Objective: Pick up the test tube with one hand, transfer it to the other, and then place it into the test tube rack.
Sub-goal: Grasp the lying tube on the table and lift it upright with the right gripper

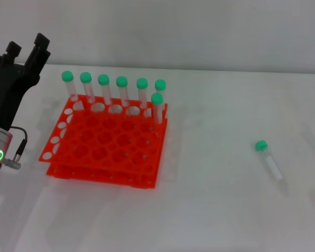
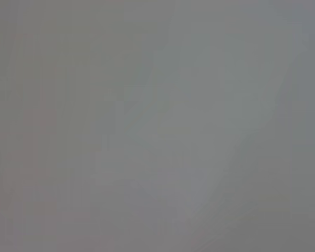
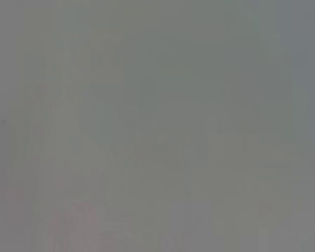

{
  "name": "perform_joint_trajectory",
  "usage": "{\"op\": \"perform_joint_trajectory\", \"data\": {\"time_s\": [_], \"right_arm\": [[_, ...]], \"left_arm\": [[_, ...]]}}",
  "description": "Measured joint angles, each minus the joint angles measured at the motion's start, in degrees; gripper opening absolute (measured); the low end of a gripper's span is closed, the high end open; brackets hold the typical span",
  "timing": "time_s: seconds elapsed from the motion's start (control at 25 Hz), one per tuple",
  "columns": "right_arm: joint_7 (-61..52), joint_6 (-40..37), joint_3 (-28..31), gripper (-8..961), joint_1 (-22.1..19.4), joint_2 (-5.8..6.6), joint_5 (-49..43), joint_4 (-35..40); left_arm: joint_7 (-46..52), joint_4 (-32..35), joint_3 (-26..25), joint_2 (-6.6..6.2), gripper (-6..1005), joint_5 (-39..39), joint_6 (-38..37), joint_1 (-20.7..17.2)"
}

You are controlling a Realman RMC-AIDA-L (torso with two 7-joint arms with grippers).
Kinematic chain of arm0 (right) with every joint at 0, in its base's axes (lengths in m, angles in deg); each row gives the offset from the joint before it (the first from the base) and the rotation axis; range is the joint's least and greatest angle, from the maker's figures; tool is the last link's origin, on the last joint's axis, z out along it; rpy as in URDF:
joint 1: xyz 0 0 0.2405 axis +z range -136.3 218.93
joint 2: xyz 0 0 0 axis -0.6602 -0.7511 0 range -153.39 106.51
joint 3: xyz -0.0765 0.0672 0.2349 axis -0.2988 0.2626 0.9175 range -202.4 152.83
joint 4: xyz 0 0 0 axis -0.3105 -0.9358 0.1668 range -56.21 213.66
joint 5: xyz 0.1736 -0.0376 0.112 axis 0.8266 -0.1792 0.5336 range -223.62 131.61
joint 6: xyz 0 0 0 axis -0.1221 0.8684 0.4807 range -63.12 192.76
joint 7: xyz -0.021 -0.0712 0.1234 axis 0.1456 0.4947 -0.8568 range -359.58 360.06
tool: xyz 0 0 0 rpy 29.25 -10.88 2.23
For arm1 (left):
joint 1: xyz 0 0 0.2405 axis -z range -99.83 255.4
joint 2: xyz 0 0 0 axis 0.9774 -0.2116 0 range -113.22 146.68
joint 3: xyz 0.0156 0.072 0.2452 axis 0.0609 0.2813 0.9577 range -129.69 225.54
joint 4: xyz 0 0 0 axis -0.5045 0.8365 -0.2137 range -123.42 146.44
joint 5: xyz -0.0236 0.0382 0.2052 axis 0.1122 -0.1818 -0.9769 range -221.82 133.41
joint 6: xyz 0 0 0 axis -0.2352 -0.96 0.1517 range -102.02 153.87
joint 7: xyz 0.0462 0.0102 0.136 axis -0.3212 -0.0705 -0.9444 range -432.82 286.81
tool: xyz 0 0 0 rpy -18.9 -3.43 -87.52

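A small clear test tube (image 1: 268, 159) with a green cap lies on its side on the white table at the right, well apart from everything else. The orange-red test tube rack (image 1: 107, 142) stands left of centre, with several green-capped tubes (image 1: 122, 90) upright along its far row. My left gripper (image 1: 27, 50), black on a silver wrist with a glowing green ring light, hovers at the far left beside the rack, its fingers wide apart and holding nothing. The right gripper is out of view. Both wrist views show only plain grey.
White table (image 1: 210, 210) spreads between the rack and the lying tube. A pale wall rises behind the table's far edge.
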Motion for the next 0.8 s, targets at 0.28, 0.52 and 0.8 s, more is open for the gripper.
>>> {"op": "perform_joint_trajectory", "data": {"time_s": [0.28, 0.52, 0.8], "right_arm": [[-0.3, -0.4, -0.2, 845, 0.0, 0.52, 0.0, 0.0], [0.0, -0.6, -0.9, 844, 0.2, 0.52, 0.0, -0.1], [0.3, -3.5, -1.5, 843, 1.3, 0.35, 0.0, -0.4]], "left_arm": [[1.4, 0.1, 0.0, -0.01, 890, 0.0, -0.9, -0.2], [3.3, 0.4, 0.0, -0.18, 889, 0.1, -1.0, 0.0], [3.4, 0.6, 0.0, -0.32, 889, -0.2, -1.1, 0.1]]}}
